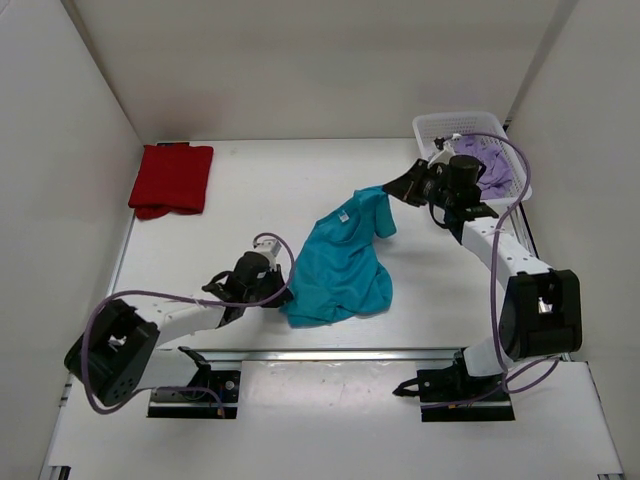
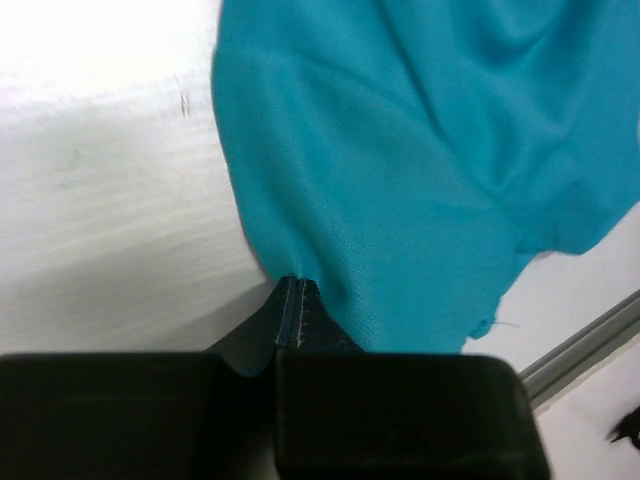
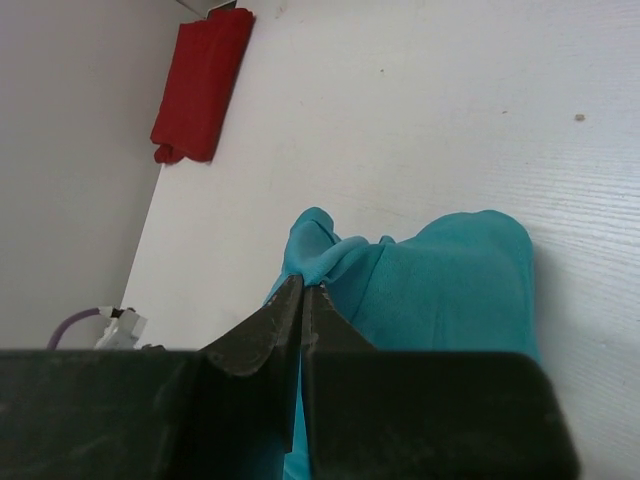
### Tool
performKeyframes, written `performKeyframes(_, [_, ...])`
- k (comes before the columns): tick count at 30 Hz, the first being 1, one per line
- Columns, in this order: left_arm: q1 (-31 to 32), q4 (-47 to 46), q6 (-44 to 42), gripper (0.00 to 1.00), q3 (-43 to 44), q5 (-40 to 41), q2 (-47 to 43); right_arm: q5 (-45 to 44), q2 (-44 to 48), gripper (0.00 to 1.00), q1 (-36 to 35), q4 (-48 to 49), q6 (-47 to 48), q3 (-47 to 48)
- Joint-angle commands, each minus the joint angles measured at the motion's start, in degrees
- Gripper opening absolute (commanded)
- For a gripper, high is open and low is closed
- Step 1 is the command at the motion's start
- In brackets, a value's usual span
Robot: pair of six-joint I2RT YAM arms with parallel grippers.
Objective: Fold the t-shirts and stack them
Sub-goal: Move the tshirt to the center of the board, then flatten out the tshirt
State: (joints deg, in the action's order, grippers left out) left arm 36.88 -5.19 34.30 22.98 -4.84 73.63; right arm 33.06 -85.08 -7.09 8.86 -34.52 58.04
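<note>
While the teal-blue t-shirt [image 1: 340, 265] lies crumpled mid-table, it is pinched at two ends. The left gripper [image 2: 297, 288] is closed tight on the near hem edge. The right gripper [image 3: 302, 288] is closed tight on a bunched fold at the far sleeve side.

The cloth is judged light, limp and not fragile. It is expected to sag and drape, with nothing stiff to push against. A thin edge could slip from a narrow pinch, so hold is best taken at hem corners or shoulder seams, with a good bite of fabric. A small white tag [image 1: 343, 215] is seen near the collar.

The red t-shirt [image 1: 172, 178] is laid folded at the far left corner, well apart. The lavender t-shirt [image 1: 488, 168] is heaped in the white basket [image 1: 440, 122] at far right, just beside the right arm.

The table [image 1: 290, 175] is white, smooth and matte. Plain white walls are set on three sides. Purple cables [image 1: 265, 240] are looped along both arms.
</note>
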Motion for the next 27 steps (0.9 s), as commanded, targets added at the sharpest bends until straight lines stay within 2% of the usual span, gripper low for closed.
performKeyframes(1, [-2.5, 1.5, -0.5, 0.00, 2.2, 1.6, -6.3, 0.3, 4.0, 0.00, 0.0, 4.8, -0.5, -0.8])
performKeyframes(5, [-6.5, 9.7, -4.6, 0.00, 9.7, 2.2, -10.5, 0.2, 5.9, 0.00, -0.5, 5.0, -0.6, -4.2])
performKeyframes(9, [-10.9, 14.7, -6.5, 0.00, 17.8, 0.9, -9.6, -2.1, 11.2, 0.00, -3.6, 3.5, 0.1, -9.2])
performKeyframes(11, [-19.7, 16.8, -7.4, 0.00, 24.7, -4.5, -9.3, -5.2, 14.4, 0.00, -6.4, 1.0, 1.2, -11.7])
performKeyframes(13, [-25.5, 19.2, -7.5, 0.00, 31.0, -8.2, -8.5, -8.4, 18.5, 0.00, -11.4, -2.1, 2.6, -13.6])
performKeyframes(15, [-29.9, 23.9, -9.0, 0.00, 39.0, -9.0, -7.5, -14.8, 21.5, 0.00, -20.5, -7.8, 5.3, -13.6])
performKeyframes(18, [-29.2, 31.3, -12.1, 0.00, 56.9, -4.4, -2.8, -20.9, 25.0, 0.00, -33.6, -12.0, 6.4, -10.7])
performKeyframes(19, [-29.4, 33.6, -12.4, 0.00, 59.9, -3.5, -0.7, -23.3, 25.2, 0.00, -38.6, -13.3, 6.4, -8.1])
performKeyframes(21, [-31.1, 35.9, -10.8, 0.00, 69.8, -5.4, 2.1, -26.5, 25.0, 0.00, -45.6, -14.1, 7.5, -3.8])
performKeyframes(22, [-32.9, 36.4, -9.4, 0.00, 72.0, -8.0, 4.0, -27.9, 24.6, 0.00, -49.3, -14.9, 8.2, -0.4])
performKeyframes(25, [-35.7, 40.6, -7.2, 0.00, 85.5, -10.7, 9.8, -28.0, 23.1, 0.00, -54.9, -16.0, 9.6, 8.2])
performKeyframes(27, [-34.9, 43.5, -7.4, 0.00, 96.0, -9.8, 13.5, -25.5, 24.0, 0.00, -54.4, -16.0, 8.4, 10.9])
